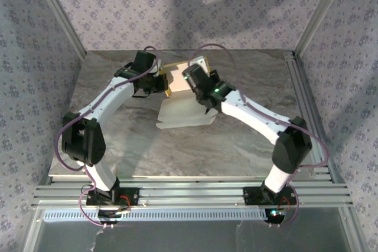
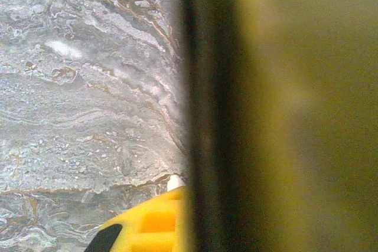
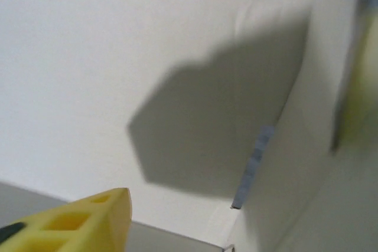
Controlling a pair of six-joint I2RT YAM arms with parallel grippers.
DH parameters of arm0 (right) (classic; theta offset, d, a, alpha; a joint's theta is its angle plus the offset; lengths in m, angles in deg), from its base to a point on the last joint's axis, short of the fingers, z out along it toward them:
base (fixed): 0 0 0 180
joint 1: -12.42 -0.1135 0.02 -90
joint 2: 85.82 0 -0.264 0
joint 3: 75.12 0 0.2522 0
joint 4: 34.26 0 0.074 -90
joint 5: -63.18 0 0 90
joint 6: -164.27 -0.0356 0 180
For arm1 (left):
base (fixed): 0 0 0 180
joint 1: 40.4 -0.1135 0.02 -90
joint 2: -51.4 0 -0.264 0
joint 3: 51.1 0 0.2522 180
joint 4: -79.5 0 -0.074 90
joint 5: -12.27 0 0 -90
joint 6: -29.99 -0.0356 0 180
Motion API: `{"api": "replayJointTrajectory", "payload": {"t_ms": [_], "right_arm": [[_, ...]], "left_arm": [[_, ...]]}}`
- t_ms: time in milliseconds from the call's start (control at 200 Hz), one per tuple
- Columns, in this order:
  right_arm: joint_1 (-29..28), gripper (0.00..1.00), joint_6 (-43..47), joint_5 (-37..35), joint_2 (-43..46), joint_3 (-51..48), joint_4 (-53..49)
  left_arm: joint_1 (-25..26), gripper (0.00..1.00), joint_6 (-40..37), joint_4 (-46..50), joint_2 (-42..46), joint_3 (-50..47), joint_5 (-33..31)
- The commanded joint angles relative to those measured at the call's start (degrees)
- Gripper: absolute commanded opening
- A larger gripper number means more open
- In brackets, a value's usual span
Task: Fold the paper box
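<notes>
**Top external view.** The paper box [image 1: 183, 113], a thin die-cut cardboard sheet that is white on its upper face, lies partly folded near the middle of the grey marbled table [image 1: 236, 140]. Its far portion is raised, and a tan-yellow edge is exposed on the far left side. The left gripper [image 1: 164, 85] meets that raised left edge. The right gripper [image 1: 205, 101] sits over the white sheet's far right part. Both arms bend inward from their bases at the near aluminium rails [image 1: 195, 193]. Finger position cannot be resolved for either gripper at this range.

**Left wrist view.** This view supplies the close detail. One yellow plastic finger [image 2: 147, 225] appears at the lower edge, directly beside a dark vertical band [image 2: 207, 116]. To the right of the band, a blurred olive-yellow cardboard face of the paper box [image 2: 307, 116] stands upright, very close to the lens. The marbled table [image 2: 88, 87] is visible on the left. The left gripper is clenched, pinching this upright flap.

**Right wrist view.** This view presents the white inner side of the paper box [image 3: 147, 57], with a shadow across it and a narrow grey slot [image 3: 254, 157] between two panels. One yellow finger [image 3: 88, 219] enters at the lower left, just above a strip of table [image 3: 23, 196]. A blurred yellowish shape [image 3: 357, 98] sits at the right edge and cannot be identified. The right gripper's fingers are partly open, though it cannot be told whether they are moving.
</notes>
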Motion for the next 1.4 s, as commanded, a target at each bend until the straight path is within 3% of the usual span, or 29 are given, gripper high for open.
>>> {"api": "replayJointTrajectory", "payload": {"t_ms": [0,80,200,385,475,515,700,919,1394], "right_arm": [[5.5,0.73,3.7,29.7,10.5,-0.4,-1.1],[12.1,0.75,4.8,44.7,17.1,-4.1,0.6],[25.4,0.77,-1.3,65.3,25.7,-15.0,12.3],[40.4,0.60,-13.8,74.0,23.7,-24.6,22.9],[44.5,0.51,-19.2,80.5,20.2,-28.5,31.0],[44.7,0.45,-19.0,81.9,18.6,-28.9,31.8],[42.8,0.35,-14.7,85.3,11.8,-27.0,30.0],[38.9,0.34,-9.8,88.5,7.4,-23.2,27.1],[34.8,0.39,-5.4,91.9,8.4,-22.5,23.9]], "left_arm": [[-0.5,0.00,-1.3,-0.2,0.6,0.2,1.5],[-1.1,0.00,-1.9,0.7,0.7,0.6,1.7],[-1.8,0.00,-3.3,3.6,0.5,2.0,2.0],[-3.6,0.00,-7.1,9.6,0.0,3.0,3.8],[-4.7,0.00,-7.9,9.5,0.5,1.4,6.0],[-4.8,0.00,-8.5,9.9,0.2,1.4,6.8],[-4.8,0.00,-11.5,12.3,-2.0,3.4,10.9],[-4.7,0.00,-13.5,14.0,-3.6,5.0,12.7],[-3.6,0.00,-14.4,15.3,-4.9,6.7,12.5]]}}
